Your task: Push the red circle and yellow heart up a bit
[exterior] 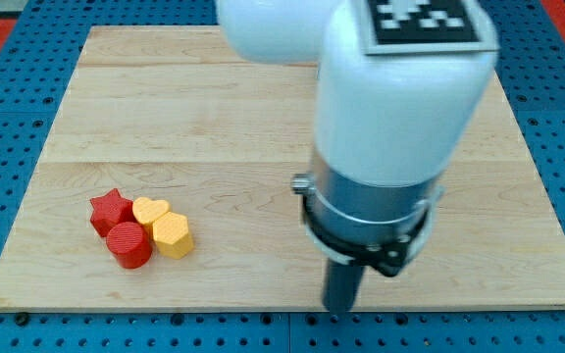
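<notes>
The red circle [129,243] sits near the board's lower left, touching the yellow heart [150,210] just above and to its right. A red star [109,210] touches them on the left and a yellow hexagon [173,233] on the right, so the blocks form one tight cluster. My tip [340,308] is at the view's bottom centre-right, near the board's bottom edge, far to the right of the cluster and touching no block.
The wooden board [263,108] lies on a blue perforated table [8,118]. The white arm body [400,98] with a black-and-white marker on top fills the upper right and hides part of the board behind it.
</notes>
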